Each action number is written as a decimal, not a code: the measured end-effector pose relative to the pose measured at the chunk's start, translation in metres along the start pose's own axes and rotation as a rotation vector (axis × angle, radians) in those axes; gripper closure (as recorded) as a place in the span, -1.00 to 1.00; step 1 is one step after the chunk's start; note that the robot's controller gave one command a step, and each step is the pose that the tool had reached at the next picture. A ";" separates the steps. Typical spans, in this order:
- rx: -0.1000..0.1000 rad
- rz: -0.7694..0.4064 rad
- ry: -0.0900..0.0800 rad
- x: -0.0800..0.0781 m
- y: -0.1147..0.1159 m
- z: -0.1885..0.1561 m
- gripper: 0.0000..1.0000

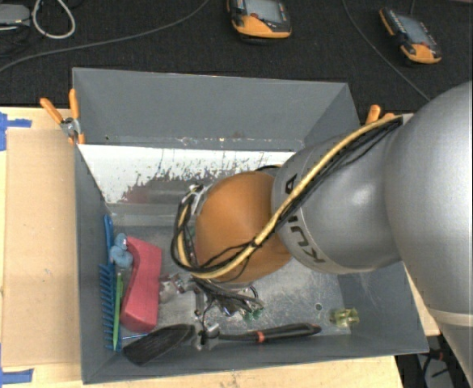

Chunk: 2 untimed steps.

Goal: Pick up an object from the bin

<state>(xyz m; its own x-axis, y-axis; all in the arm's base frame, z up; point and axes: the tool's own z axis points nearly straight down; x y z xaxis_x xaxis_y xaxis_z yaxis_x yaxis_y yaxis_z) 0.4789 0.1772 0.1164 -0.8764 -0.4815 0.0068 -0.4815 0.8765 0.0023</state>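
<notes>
Dark floor [163, 31] lies beyond the bin's far edge, crossed by loose cables [54, 14], with two orange-and-black handheld devices [258, 13] [411, 35] resting on it. On this side stands the grey metal bin [212, 103], its sloping far wall scratched and speckled with dark marks and its bottom scuffed.

The silver arm [365, 208] comes in over the bin's right edge. Its orange cover [236, 225], wrapped by yellow and black cables, hangs above the middle of the bin. Below the cover the gripper [220, 305] sits low near the bin's near wall. Whether the pincer is wide or narrow cannot be told.

Nearest to it is a black spoon-shaped utensil [159, 344], lying along the near wall with its bowl toward the near left corner. A pink block [141, 285] lies just left of the gripper. A blue brush [107, 289] stands against the left wall, with a small pale blue piece [120, 255] beside it. A small clear greenish object [344, 318] lies apart, toward the near right corner.
</notes>
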 end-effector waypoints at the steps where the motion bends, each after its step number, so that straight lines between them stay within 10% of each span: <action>1: 0.005 0.068 -0.025 0.011 -0.027 0.046 -1.00; 2: -0.003 0.137 -0.007 0.024 -0.031 0.047 1.00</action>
<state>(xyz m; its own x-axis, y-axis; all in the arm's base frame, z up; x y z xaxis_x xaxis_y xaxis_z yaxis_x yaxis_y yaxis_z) 0.4722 0.1382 0.0696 -0.9340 -0.3573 0.0000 -0.3573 0.9340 0.0047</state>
